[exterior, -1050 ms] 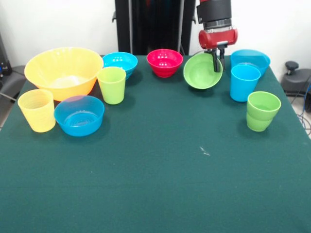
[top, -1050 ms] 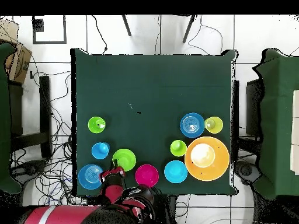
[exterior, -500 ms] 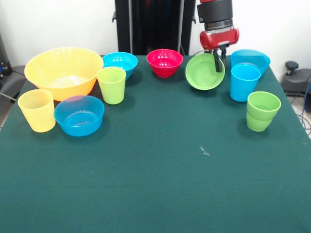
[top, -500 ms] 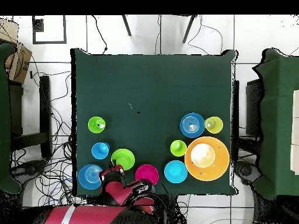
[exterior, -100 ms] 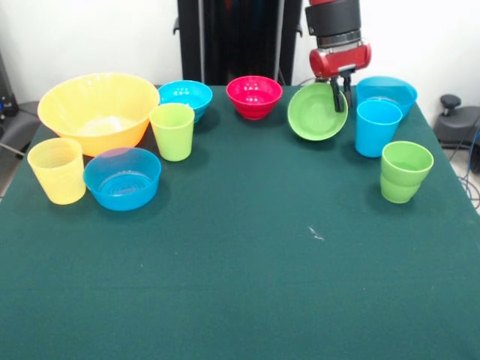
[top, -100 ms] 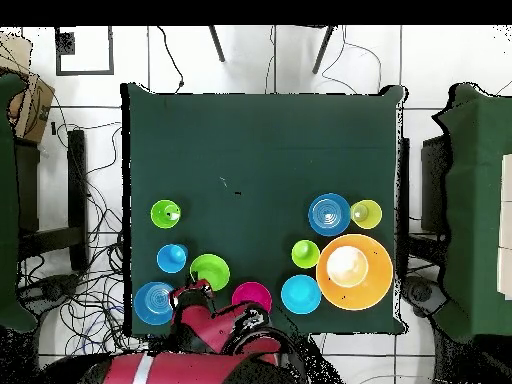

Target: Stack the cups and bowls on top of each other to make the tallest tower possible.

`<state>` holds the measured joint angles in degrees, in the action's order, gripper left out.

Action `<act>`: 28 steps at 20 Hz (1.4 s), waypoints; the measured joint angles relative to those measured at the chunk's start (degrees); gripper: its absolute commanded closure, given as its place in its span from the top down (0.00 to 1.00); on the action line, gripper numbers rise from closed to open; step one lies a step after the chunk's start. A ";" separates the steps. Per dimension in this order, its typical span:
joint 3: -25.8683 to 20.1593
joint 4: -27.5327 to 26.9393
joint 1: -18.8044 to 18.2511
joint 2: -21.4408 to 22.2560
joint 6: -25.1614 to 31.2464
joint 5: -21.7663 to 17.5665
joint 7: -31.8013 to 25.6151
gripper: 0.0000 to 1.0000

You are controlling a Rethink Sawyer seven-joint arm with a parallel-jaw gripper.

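With the pale yellow cup [exterior, -100 ms: 56,170], big yellow-orange bowl [exterior, -100 ms: 97,110] and red bowl [exterior, -100 ms: 254,96] untouched, the gripper [exterior, -100 ms: 340,95] pinches the rim of the tilted green bowl [exterior, -100 ms: 316,112] beside the sky blue cup [exterior, -100 ms: 377,127], so the next move is likely lifting it clear as a base.

A green-covered table [exterior, -100 ms: 240,285] carries a big yellow-orange bowl [exterior, -100 ms: 97,111], red bowl [exterior, -100 ms: 254,96], three blue bowls [exterior, -100 ms: 122,178], and four cups [exterior, -100 ms: 172,131].
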<state>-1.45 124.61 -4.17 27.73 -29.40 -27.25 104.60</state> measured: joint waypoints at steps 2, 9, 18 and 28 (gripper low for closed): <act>-1.04 -0.12 -1.09 0.09 0.86 -0.68 0.00 0.00; -5.17 -0.12 -5.69 1.70 6.19 -2.77 0.00 0.00; -11.61 -0.14 -11.35 5.44 17.56 -3.58 0.00 0.00; -19.34 -0.12 -18.50 7.92 25.23 -4.41 0.00 0.00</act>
<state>-20.80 124.49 -22.67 35.65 -4.17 -31.66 104.60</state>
